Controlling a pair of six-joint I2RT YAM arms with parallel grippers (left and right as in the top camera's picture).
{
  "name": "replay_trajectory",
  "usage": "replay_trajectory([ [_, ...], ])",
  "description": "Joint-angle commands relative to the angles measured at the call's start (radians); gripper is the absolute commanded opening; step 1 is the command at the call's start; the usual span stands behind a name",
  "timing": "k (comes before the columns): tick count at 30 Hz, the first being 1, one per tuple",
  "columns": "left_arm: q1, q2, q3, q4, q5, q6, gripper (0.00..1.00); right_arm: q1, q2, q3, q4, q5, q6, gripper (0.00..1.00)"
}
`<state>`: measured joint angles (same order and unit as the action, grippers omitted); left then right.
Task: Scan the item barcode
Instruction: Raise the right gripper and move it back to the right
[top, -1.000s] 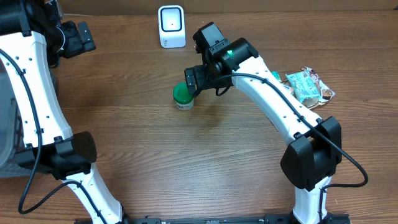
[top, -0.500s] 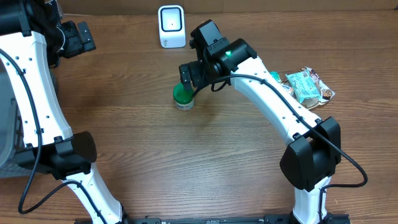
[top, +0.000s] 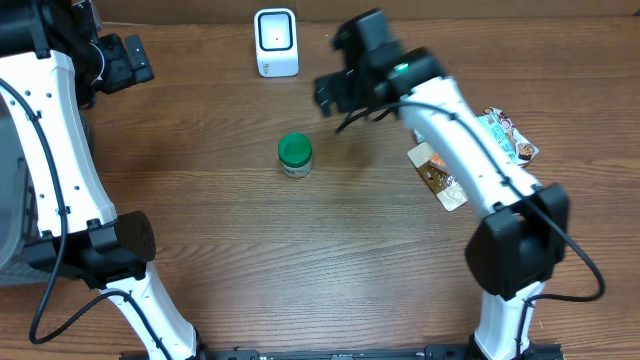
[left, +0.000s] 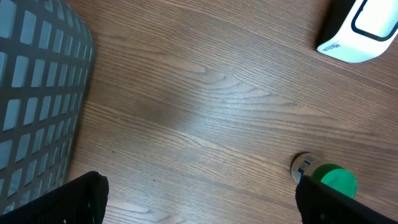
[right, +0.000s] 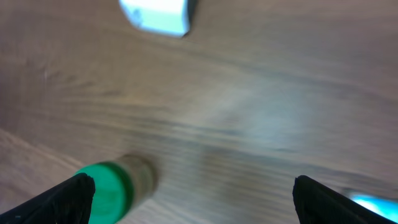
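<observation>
While the left gripper and the right gripper both stand wide open with nothing between their black fingers, the jar stands upright on the bench. It is near the middle, on the near side of the scanner and well apart from it. The jar is a small cylinder with a round, smooth green cap and a pale printed label around its body. The bench is brown wood with long, streaky grain and a dull sheen.

The scanner is a white plastic box with rounded corners, and a dark line frames the light window on its face. At the left stands a basket of grey plastic whose curved wall is a grid of square holes. On the right lie crinkled foil packets. The teal packet is printed in teal and white and partly hidden by the right arm. The brown packet has a silvery end and lies just beside that arm.

Both arms have smooth white shells with black joints and black cables. The left arm reaches to the far left corner. The right gripper hangs to the right of the scanner, clear of the jar. The right wrist view is blurred, so the jar shows there as a soft-edged green cap and pale body.

By count there is one jar, one scanner, one basket, at least three packets that can be told apart, two arms and two grippers.
</observation>
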<state>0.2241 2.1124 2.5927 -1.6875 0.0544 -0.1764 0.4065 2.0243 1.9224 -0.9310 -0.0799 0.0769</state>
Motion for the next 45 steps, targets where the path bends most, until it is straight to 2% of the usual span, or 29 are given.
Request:
replay_trajectory([
  [1, -0.004, -0.006, 0.012, -0.002, -0.013, 0.019, 1.0, -0.057, -0.116, 0.024, 0.005, -0.103, -0.043, 0.98],
  [6, -0.004, -0.006, 0.012, -0.002, -0.013, 0.019, 1.0, -0.162, -0.154, 0.024, -0.019, -0.097, 0.136, 1.0],
  [12, -0.004, -0.006, 0.012, -0.002, -0.013, 0.019, 1.0, -0.321, -0.158, 0.024, -0.039, 0.001, 0.137, 1.0],
  [19, -0.004, -0.006, 0.012, -0.002, -0.013, 0.019, 0.99, -0.565, -0.158, 0.023, 0.055, 0.182, 0.139, 1.0],
  [22, -0.004, -0.006, 0.012, -0.002, -0.013, 0.019, 1.0, -0.682, -0.158, 0.024, 0.094, 0.253, 0.092, 1.0],
  [29, -0.004, -0.006, 0.012, -0.002, -0.013, 0.019, 0.99, -0.899, -0.158, 0.023, 0.111, 0.248, 0.077, 1.0],
  [33, -0.004, -0.006, 0.012, -0.002, -0.013, 0.019, 1.0, -0.958, -0.158, 0.023, 0.114, 0.141, 0.127, 1.0],
  [45, -0.004, -0.006, 0.012, -0.002, -0.013, 0.019, 1.0, -0.952, -0.158, 0.024, 0.266, -0.034, 0.132, 1.0],
])
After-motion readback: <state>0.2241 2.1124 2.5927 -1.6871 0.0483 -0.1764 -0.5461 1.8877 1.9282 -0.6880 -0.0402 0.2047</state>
